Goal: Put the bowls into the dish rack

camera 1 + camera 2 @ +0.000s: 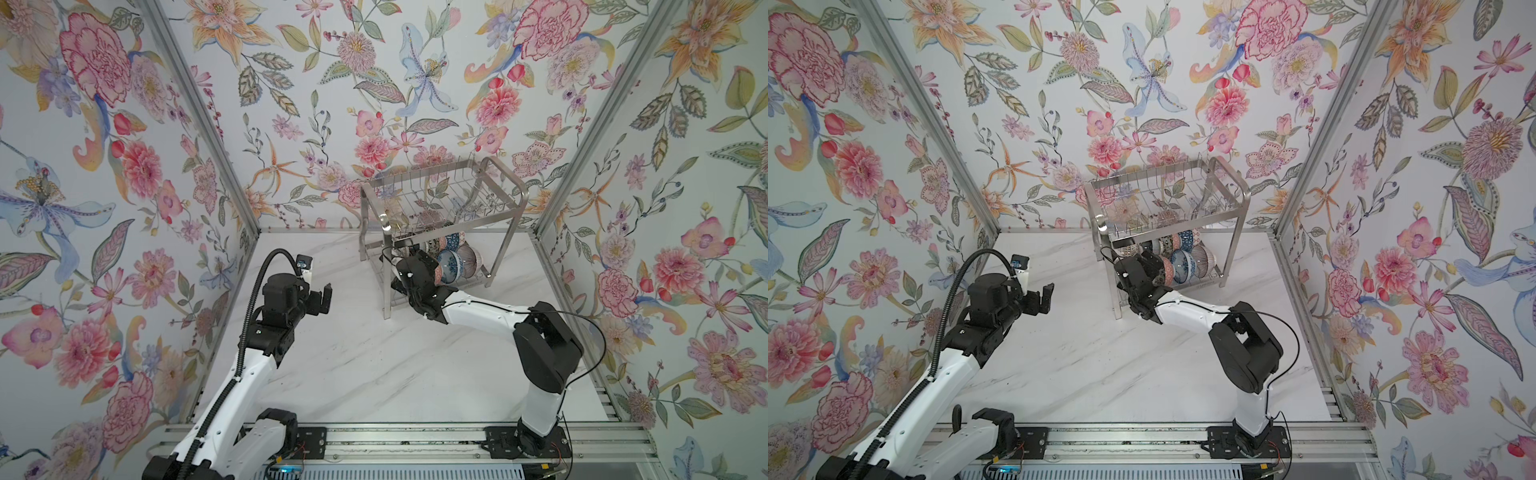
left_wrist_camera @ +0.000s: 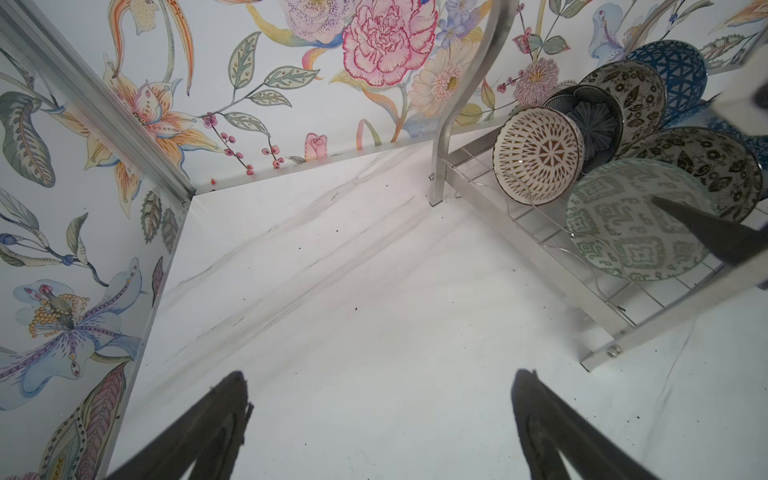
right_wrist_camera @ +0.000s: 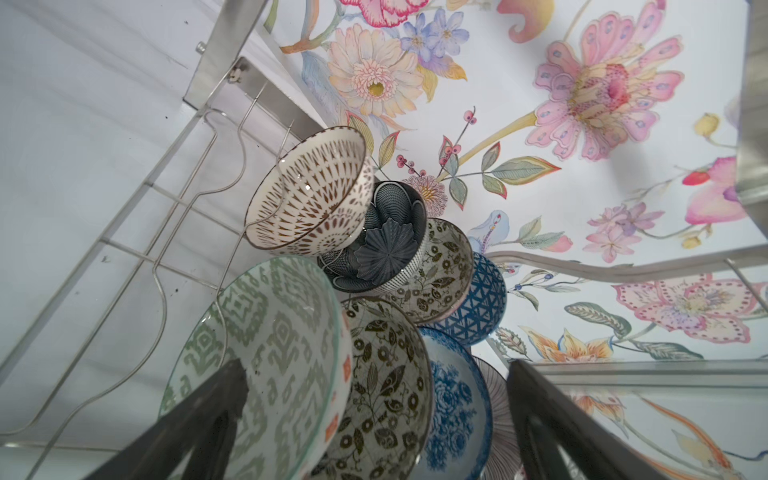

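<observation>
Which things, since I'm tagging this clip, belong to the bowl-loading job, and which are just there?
Job: bowls in the lower tier; dish rack; right gripper, open by the bowls; left gripper, open.
Just there: floral walls; marble tabletop; mounting rail.

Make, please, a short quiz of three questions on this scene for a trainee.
1. True or false: the bowls stand on the upper tier of the dish rack.
2. Which arm reaches the rack? A left; B right; C both.
3. Fill in: the left tool, away from the rack, is ____.
Key: 1 false, lower tier. 2 B, the right tool is at the bowls. 3 open.
</observation>
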Available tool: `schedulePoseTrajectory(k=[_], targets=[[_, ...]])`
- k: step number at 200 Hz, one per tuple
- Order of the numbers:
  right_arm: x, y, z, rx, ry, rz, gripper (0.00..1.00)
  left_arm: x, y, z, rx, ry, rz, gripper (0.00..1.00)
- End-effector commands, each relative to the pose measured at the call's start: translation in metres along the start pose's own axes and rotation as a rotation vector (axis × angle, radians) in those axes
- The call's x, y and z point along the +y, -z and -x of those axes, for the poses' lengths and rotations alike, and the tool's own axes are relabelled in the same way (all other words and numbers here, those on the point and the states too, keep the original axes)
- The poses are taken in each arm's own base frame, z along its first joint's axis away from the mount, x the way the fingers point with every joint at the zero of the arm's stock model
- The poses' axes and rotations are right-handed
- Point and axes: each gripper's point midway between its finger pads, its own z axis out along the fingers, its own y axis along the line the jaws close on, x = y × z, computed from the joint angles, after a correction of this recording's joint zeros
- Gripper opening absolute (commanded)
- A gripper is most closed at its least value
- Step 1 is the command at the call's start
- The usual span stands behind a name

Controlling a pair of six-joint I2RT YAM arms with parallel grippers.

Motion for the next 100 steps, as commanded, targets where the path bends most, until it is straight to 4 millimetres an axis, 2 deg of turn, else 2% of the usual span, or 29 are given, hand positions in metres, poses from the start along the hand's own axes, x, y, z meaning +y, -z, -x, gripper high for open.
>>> schedulePoseTrajectory(k=[1, 25, 34, 40, 60, 70, 79, 88, 100], targets=[[-0.026, 0.043, 0.013, -0.138, -0.204, 0.053, 0.99, 0.01, 0.0, 0.0, -0.016, -0.006, 0.045, 0.99], [-0.055, 0.069, -0.027, -0.153, -0.366, 0.094, 0.99, 0.009, -0.005, -0.004, -0.011, -0.015, 0.04, 0.99], [-0.062, 0.075, -0.049, -0.152, -0.431, 0.105, 0.99, 0.008, -0.007, -0.004, -0.005, -0.015, 0.039, 0.99], [-0.078, 0.075, -0.067, -0.148, -0.486, 0.075, 0.99, 0.007, -0.008, -0.004, -0.005, -0.027, 0.03, 0.99], [-0.099, 0.078, -0.127, -0.135, -0.601, -0.016, 0.99, 0.006, -0.007, 0.004, -0.029, -0.035, 0.027, 0.99], [-0.103, 0.079, -0.155, -0.105, -0.633, -0.059, 0.99, 0.009, -0.006, 0.009, -0.04, -0.026, 0.042, 1.0], [-0.105, 0.08, -0.171, -0.086, -0.66, -0.084, 0.99, 0.011, -0.004, 0.011, -0.048, -0.02, 0.051, 1.0], [-0.105, 0.079, -0.183, -0.07, -0.676, -0.094, 0.99, 0.012, -0.004, 0.013, -0.056, -0.015, 0.057, 0.99], [-0.102, 0.077, -0.189, -0.063, -0.684, -0.089, 0.99, 0.012, -0.004, 0.012, -0.067, -0.013, 0.058, 0.99]])
